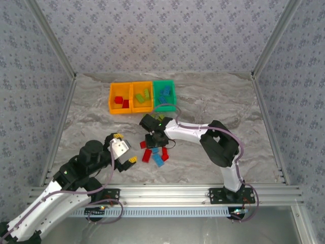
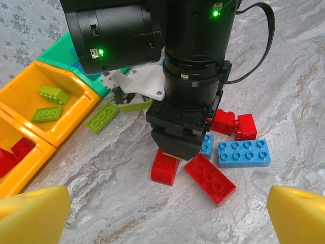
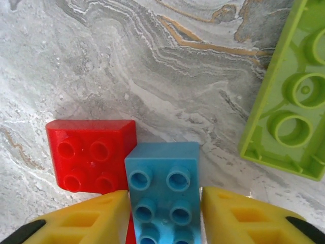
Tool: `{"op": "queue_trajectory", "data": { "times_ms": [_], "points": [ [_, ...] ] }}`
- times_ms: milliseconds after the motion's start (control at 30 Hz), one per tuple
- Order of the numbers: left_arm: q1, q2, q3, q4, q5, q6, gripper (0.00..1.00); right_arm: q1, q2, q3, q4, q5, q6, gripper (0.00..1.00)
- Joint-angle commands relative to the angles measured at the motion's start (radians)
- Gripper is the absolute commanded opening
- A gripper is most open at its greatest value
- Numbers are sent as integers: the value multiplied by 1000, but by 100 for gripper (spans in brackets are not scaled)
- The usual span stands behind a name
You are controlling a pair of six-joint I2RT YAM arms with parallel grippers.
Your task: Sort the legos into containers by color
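The light blue brick point(image 3: 162, 188) lies studs-up on the table point(image 3: 152, 66) between the yellow fingers point(image 3: 86, 221) of my right gripper point(image 3: 163, 226). Its near end is cut off, and a sliver of red shows beside the left finger, so I cannot tell whether it is gripped. A red brick point(image 3: 91, 155) touches its left side, and a lime green brick point(image 3: 287, 96) (upside down, partly out of frame) lies to its right. My left gripper point(image 2: 165, 216) hangs wide open and empty near the loose pile, with the bins point(image 1: 131, 96) in a row beyond.
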Motion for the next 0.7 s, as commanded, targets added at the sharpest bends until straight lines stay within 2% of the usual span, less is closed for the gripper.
{"op": "queue_trajectory", "data": {
  "times_ms": [0, 233, 433, 667],
  "points": [
    [4, -13, -9, 25, 15, 12, 99, -5, 41, -6, -62, 45, 20, 34],
    [3, -38, -28, 23, 80, 62, 99, -6, -101, -20, -111, 147, -3, 31],
    [3, -51, -38, 35, 81, 71, 99, -3, -171, 0, -154, 173, -42, 33],
    [3, -59, -39, 44, 70, 59, 99, -44, -253, 140, -185, 241, -102, 32]
  ]
}}
